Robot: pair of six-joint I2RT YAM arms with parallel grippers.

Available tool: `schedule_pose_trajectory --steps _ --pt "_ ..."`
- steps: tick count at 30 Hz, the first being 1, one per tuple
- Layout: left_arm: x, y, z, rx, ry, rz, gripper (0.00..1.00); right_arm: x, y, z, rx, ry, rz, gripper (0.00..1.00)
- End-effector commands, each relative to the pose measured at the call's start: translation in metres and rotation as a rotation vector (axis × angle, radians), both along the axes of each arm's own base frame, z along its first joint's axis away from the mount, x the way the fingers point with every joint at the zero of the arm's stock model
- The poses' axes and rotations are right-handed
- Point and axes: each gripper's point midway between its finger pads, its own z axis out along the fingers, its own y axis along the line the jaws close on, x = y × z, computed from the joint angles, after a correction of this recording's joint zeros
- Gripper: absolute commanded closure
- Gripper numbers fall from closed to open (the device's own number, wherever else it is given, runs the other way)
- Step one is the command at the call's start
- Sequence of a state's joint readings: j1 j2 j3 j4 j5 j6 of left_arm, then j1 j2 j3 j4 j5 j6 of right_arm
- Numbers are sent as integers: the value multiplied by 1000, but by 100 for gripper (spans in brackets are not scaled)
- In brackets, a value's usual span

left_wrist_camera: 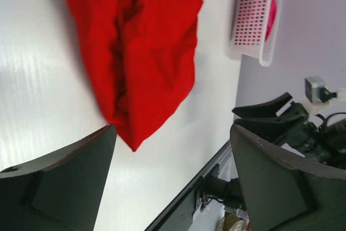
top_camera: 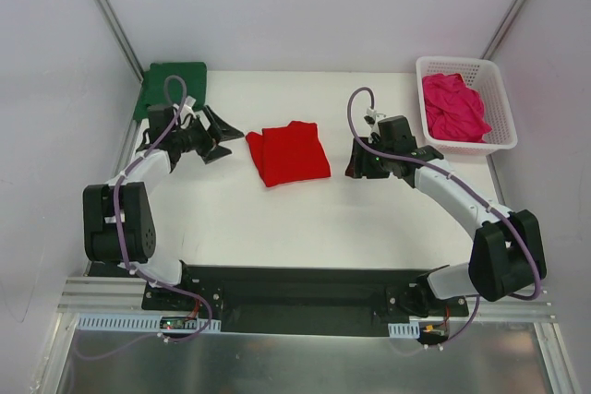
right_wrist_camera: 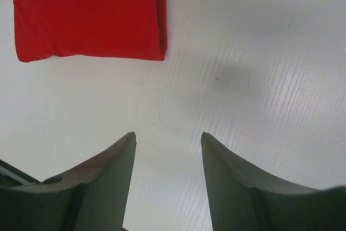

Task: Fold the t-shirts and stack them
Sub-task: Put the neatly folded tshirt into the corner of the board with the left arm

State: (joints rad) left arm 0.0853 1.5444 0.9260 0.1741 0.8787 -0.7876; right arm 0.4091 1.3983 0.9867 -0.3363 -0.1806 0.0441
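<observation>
A folded bright red t-shirt (top_camera: 288, 154) lies in the middle of the white table, also seen in the left wrist view (left_wrist_camera: 143, 52) and the right wrist view (right_wrist_camera: 89, 14). A folded dark green t-shirt (top_camera: 172, 85) sits at the back left corner. A crumpled magenta-pink t-shirt (top_camera: 452, 106) fills the white basket (top_camera: 494, 103). My left gripper (top_camera: 218, 131) stands open just left of the red shirt, holding nothing (left_wrist_camera: 170, 131). On the shirt's right, my right gripper (top_camera: 358, 165) hovers open and empty above bare table (right_wrist_camera: 168, 136).
The basket (left_wrist_camera: 254, 20) stands at the back right. Metal frame posts rise at both back corners. The black base rail (top_camera: 295, 297) runs along the table's near edge.
</observation>
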Motion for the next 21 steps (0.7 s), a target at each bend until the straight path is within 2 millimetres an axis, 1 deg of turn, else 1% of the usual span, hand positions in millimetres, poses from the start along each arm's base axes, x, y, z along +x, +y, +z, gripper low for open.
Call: schedule_pose_trajectory --steps 1,3,4,5,6,7,8,9,10,11,12,13,14,15,16,17,19,21 --pt "2 19 -25 188 -4 84 13 9 4 15 26 -35 -4 45" --pt "0 21 -35 206 23 99 14 10 6 14 26 -32 0 45" --pt "-1 16 -38 245 11 86 15 10 6 14 28 -32 -1 45" --pt "6 25 -43 334 5 143 16 11 6 14 29 -30 2 45" --pt "1 27 -51 389 39 149 17 11 7 14 32 -32 1 45" --pt "-2 18 -56 437 29 123 18 11 7 14 32 -31 2 45" --pt "2 20 -60 482 36 142 18 12 7 14 32 -30 0 45" --pt "2 15 -64 493 43 136 18 11 7 13 31 -29 1 45" --pt "1 4 -68 511 41 113 18 10 7 13 31 -28 3 45" --pt "4 1 -76 543 51 115 18 11 7 13 30 -30 3 45" --pt "6 -4 -79 557 52 107 18 11 7 13 29 -29 4 45" --pt "6 -9 -90 573 71 93 18 11 6 15 28 -34 5 45" --pt "7 -20 -90 581 61 72 18 11 6 14 21 -32 6 45" --pt "10 -21 -94 597 63 78 18 10 6 15 21 -32 4 45" --pt "12 -25 -102 605 72 71 18 10 4 16 18 -37 5 45" --pt "15 -28 -102 607 68 70 18 10 4 16 17 -38 4 45" --pt "19 -26 -109 618 76 78 18 9 4 17 15 -39 6 45" --pt "22 -24 -112 635 73 79 18 9 3 17 11 -38 6 45"
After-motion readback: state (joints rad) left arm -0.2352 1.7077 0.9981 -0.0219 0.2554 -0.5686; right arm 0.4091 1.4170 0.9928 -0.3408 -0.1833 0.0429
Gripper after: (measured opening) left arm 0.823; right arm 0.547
